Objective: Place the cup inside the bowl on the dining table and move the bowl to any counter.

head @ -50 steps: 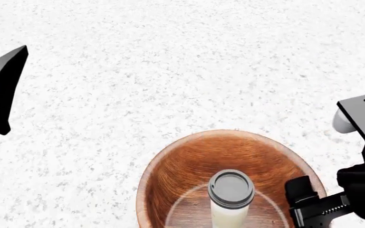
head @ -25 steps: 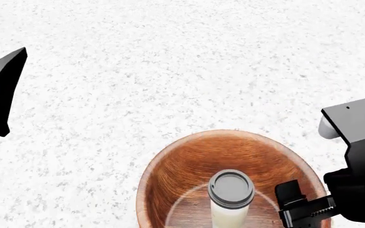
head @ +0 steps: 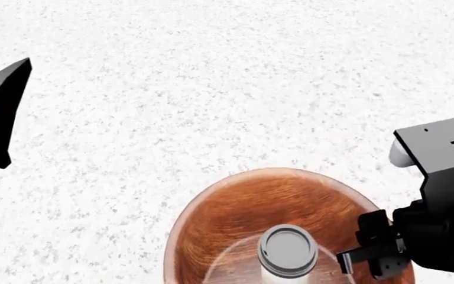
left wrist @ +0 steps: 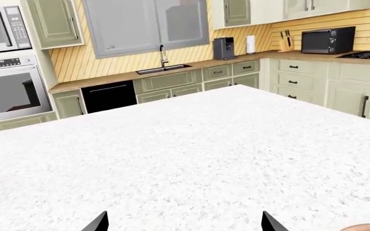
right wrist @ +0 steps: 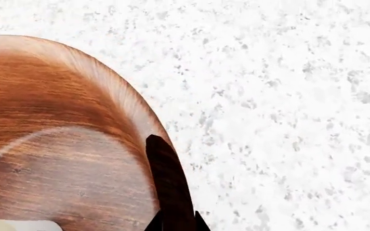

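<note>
Since a moment ago the bowl (head: pixel 235 219) looks raised, with your right gripper (head: pixel 373 251) clamped on its right rim. It looks stiff and heavy, so hold that thick rim level or the light cup (head: pixel 288 251) may tip; left gripper (left wrist: pixel 183 224) fingers stand apart.

cup (head: pixel 288 251): upright, grey-lidded, inside bowl | bowl (head: pixel 235 207): reddish wood, on dining table (head: pixel 211 89)

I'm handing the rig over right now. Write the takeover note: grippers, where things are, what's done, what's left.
Right gripper: at the bowl's right rim, one finger inside the wall; whether it is clamped, cannot tell.
Left gripper: open, empty, above bare dining table.
Cup: upright inside the bowl, lid on. That step is done.
Left: carry the bowl to the counter with the sink.
</note>
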